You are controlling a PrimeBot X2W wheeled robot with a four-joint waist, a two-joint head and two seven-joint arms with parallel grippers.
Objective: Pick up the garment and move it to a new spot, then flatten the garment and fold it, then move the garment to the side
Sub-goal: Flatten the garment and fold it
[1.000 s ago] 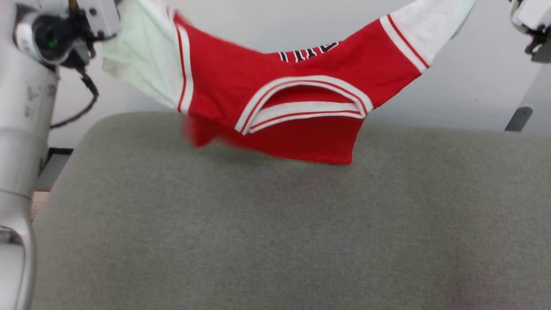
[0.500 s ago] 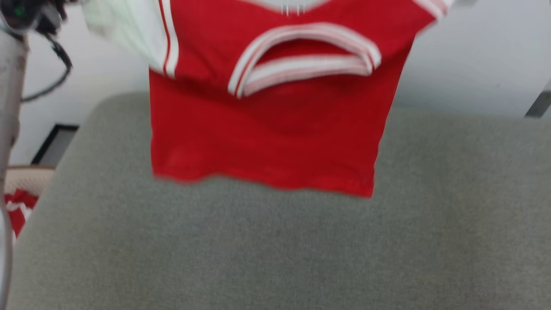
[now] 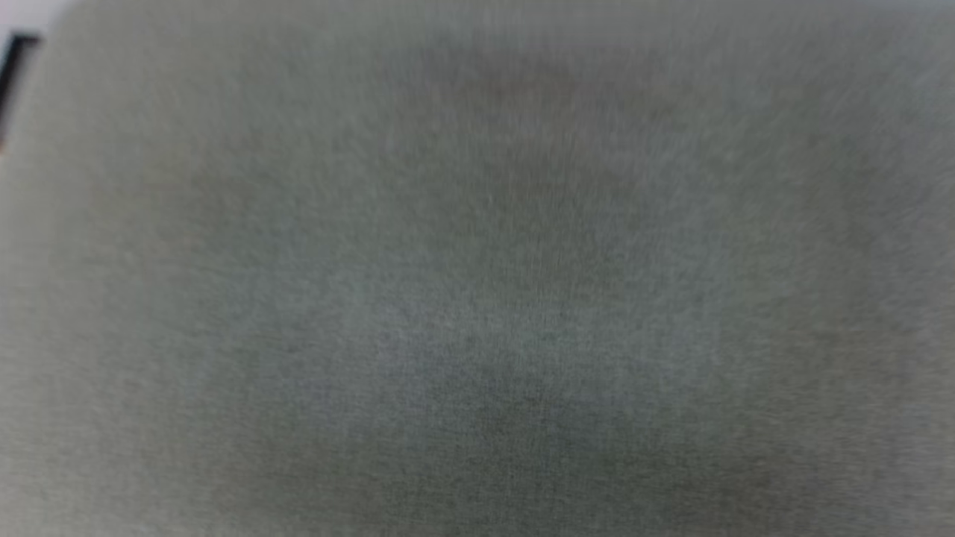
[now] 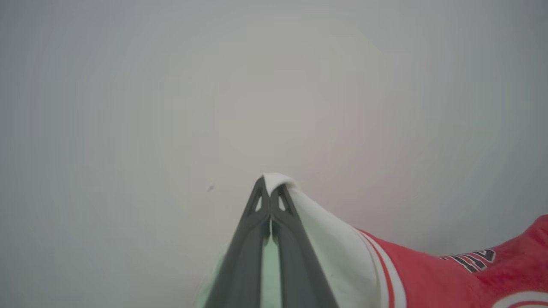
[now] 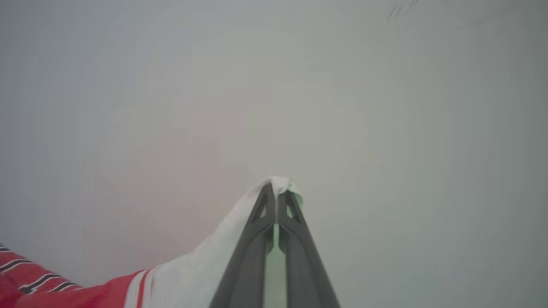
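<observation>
Grey padded surface (image 3: 477,298) (blurred) below, pale wall (image 4: 274,85) behind the garment (image 4: 428,278).

The left gripper (image 4: 270,190) and right gripper (image 5: 276,192) each pinch 2 fingers tight on the garment (image 4: 334,248)

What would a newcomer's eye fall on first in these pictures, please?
The red jersey with black lettering stands out: the left gripper is shut on one white sleeve tip at the left wrist view's bottom centre, and the right gripper on the other in its own view. The head view looks down on a blurred grey-green fabric surface.
</observation>
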